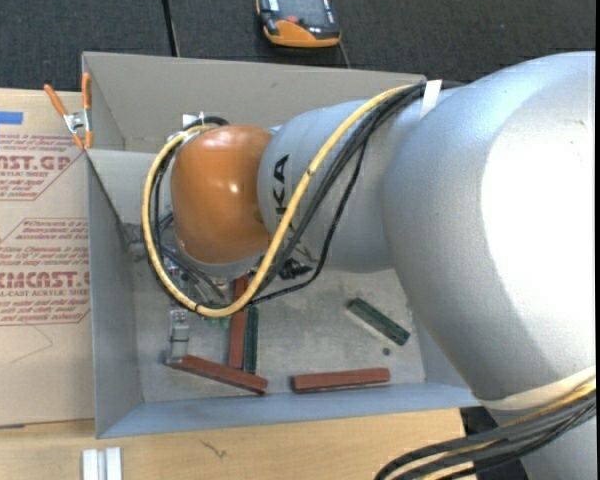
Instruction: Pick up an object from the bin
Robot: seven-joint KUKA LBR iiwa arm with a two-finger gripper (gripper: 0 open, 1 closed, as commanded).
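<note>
Bar, reddish-brown, long and flat (216, 372): lying slantwise on the bin floor in the near-left corner, its left end sitting just beside the gripper (178, 341), which is showing as a small grey metal part hanging below the wrist. Whether that gripper is spread or pressed together cannot be told, and nothing is showing as held in it.

Second reddish-brown bar (340, 379): lying flat along the near wall, just right of the first, the two ends near each other but apart.

Third reddish-brown bar (237, 336): running away from the near wall, its far end passing under the wrist, its near end meeting the first bar.

Dark green strip (250, 342): lying close alongside the third bar on its right.

Second dark green strip (378, 322): lying slantwise on the floor towards the right, well apart from the others.

Bin (110, 268): grey metal, sloping walls.

Orange cover (218, 193): sitting over the wrist, above the bin's left half.

Yellow cable (280, 238): looping round the cover together with black ones.

Arm (480, 218): reaching in from the right, overhanging the bin's right side.
</note>
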